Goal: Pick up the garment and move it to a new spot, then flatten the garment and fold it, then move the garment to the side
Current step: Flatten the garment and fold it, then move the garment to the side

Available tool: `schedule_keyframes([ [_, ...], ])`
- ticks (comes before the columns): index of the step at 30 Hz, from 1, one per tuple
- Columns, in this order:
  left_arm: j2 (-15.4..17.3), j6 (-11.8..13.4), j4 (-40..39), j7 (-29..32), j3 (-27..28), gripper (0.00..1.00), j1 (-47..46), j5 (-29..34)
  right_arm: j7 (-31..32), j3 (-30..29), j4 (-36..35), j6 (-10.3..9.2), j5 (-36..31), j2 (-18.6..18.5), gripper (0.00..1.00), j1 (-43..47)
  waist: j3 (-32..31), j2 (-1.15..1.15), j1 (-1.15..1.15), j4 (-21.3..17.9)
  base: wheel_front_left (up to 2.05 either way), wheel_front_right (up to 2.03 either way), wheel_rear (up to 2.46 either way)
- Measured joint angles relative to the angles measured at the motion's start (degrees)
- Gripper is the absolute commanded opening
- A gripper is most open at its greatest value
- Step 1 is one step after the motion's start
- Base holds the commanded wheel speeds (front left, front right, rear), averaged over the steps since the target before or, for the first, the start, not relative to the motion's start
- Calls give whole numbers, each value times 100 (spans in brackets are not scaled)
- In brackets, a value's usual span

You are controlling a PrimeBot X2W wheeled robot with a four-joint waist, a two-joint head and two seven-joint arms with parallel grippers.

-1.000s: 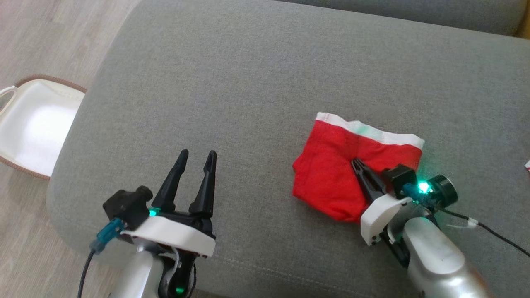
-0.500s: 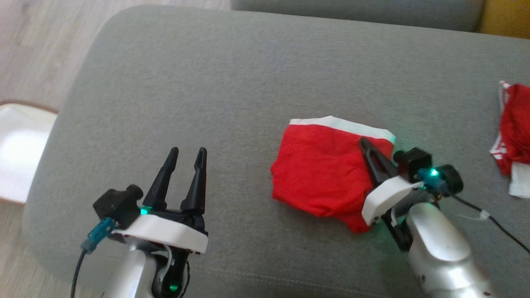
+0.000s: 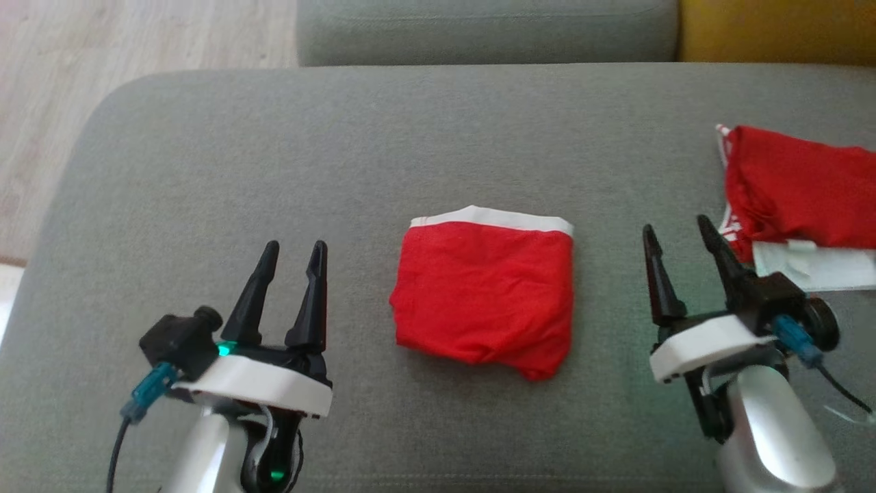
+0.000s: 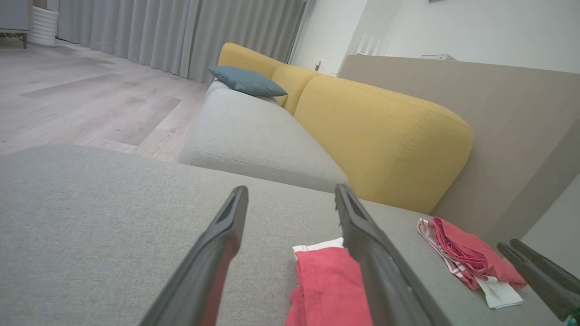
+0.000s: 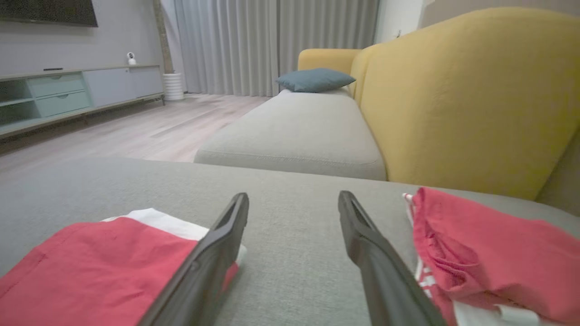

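The garment [image 3: 484, 294] is red with a white waistband, folded into a rough square, and lies flat on the grey sofa seat [image 3: 342, 157] between my two arms. It also shows in the left wrist view as the garment [image 4: 328, 285] and in the right wrist view as the garment [image 5: 95, 267]. My left gripper [image 3: 293, 248] stands open to its left, empty. My right gripper [image 3: 675, 228] stands open to its right, apart from the cloth and holding nothing.
A second red-and-white cloth heap [image 3: 797, 188] lies at the seat's right edge, close to my right gripper, and shows as the heap [image 5: 489, 258]. Yellow backrest cushions [image 5: 462, 90] rise behind. Another grey seat [image 5: 299, 131] continues ahead; wooden floor [image 3: 102, 41] lies to the left.
My right gripper let go of the garment, opened and drew back to the right of it. The head camera swung, shifting the whole picture. The left gripper kept its open pose.
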Motion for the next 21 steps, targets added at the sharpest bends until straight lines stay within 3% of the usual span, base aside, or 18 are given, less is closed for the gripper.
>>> schedule_keyframes([
  [11, 0, -45, 135, 0, 62, 100, 279, 124, 77, -313, -676, 0, 244, 105, 100, 903, -251, 0, 0, -284, 0, 0, 0],
  [21, 1, -46, 135, 0, 64, 100, 365, 124, 181, -252, -793, 0, 304, 113, 100, 975, -242, 0, 0, -364, 0, 0, 0],
])
